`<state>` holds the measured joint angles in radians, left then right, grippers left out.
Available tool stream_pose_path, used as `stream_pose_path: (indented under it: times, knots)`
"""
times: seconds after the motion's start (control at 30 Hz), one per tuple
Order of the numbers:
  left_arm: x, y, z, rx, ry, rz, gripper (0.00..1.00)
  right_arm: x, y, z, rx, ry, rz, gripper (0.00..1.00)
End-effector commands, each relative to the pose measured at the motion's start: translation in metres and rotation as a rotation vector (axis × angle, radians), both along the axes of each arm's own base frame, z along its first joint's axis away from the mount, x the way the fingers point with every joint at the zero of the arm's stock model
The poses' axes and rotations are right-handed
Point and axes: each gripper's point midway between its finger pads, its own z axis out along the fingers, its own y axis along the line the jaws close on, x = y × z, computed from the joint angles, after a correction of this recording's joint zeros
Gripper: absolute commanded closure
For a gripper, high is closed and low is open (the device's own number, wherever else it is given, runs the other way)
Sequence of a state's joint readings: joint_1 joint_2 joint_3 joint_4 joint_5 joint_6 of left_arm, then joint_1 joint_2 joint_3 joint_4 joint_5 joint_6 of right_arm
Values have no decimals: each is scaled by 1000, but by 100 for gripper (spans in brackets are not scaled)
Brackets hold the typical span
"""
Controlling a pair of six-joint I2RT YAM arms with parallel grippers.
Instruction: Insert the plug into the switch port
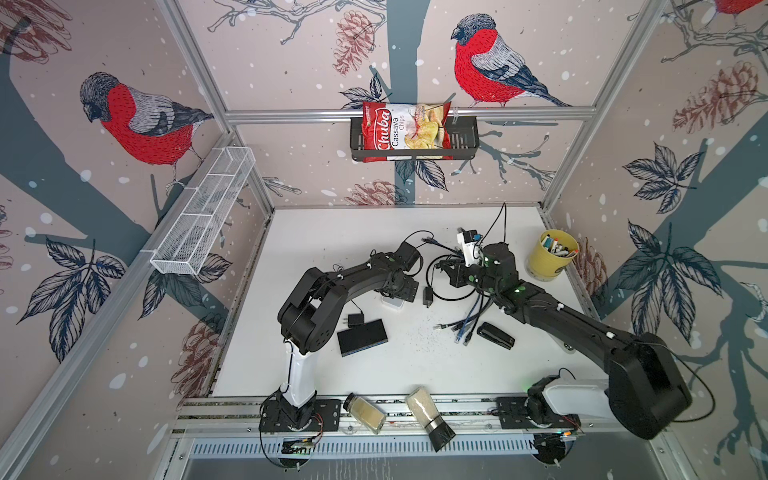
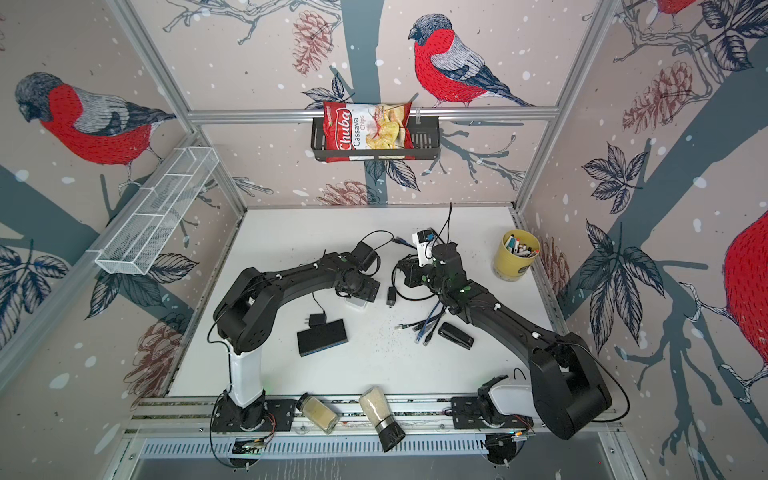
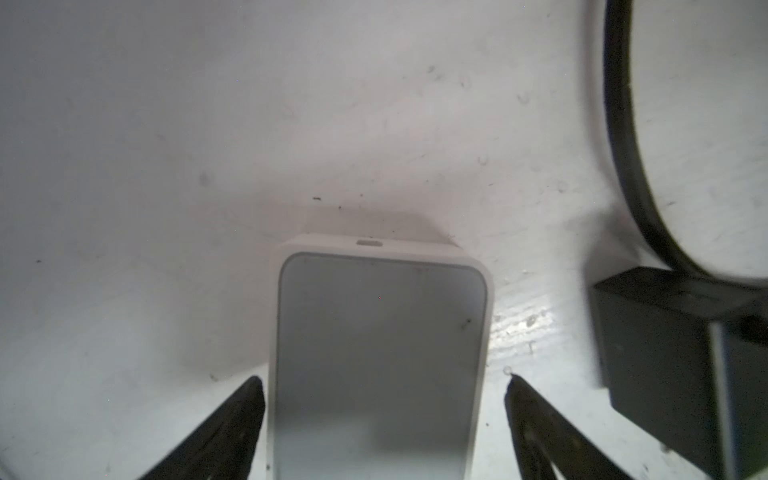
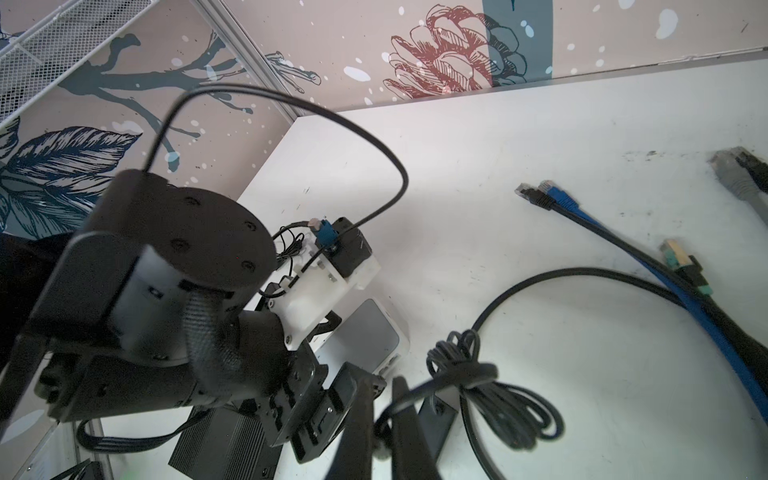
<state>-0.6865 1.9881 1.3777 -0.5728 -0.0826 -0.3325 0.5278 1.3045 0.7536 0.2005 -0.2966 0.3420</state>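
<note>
okay, left claw is down over the white switch, jaws released and wide. one finger is nearly against the casing, the other stands off a little. the switch lies flat on the table right between the fingers, and its end face with the small port points out beyond the fingertips. good. i want to centre before i squeeze, so the box doesn't swivel and swing that port away. i'll grip the long sides, low, and leave the port end clear.

right claw is clenched. as far as i can tell it pinches a strand of the black cable, with the coiled bundle just past its tips. the plug itself i can't pick out.

the black adapter sits just outside the left claw's wider-standing finger, close enough to snag. my read: pin the switch firmly first, then bring the plug in straight along the port's axis, slowly.
</note>
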Motion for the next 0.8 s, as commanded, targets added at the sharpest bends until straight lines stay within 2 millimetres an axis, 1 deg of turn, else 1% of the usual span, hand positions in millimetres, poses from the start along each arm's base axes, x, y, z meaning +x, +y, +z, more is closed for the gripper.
stream_pose_path:
  times: [0.0,0.1,0.2,0.3,0.37,0.47,0.53,0.63,0.67,0.77]
  knots:
    - [-10,12,-11,71,63,-10,14,1,0,6,14,-25,3,100]
    - [-11,14,-17,87,84,-8,18,0,0,7,18,-27,4,100]
    - [-11,15,-21,96,99,-9,26,0,0,7,21,-28,5,100]
    - [-13,12,-25,84,117,-21,42,0,0,6,23,-27,7,100]
    - [-13,11,-26,83,119,-26,51,0,0,7,23,-28,7,100]
    - [-10,14,-25,88,97,-18,58,0,0,6,24,-29,7,100]
    - [-7,15,-19,73,58,-11,59,0,-1,5,25,-32,4,100]
    - [-4,13,-3,19,-20,-10,60,1,-1,5,28,-35,2,100]
    - [0,11,6,-14,-60,-5,60,1,-1,4,29,-33,3,100]
    - [1,7,28,-101,-163,-15,62,1,1,7,38,-37,11,100]
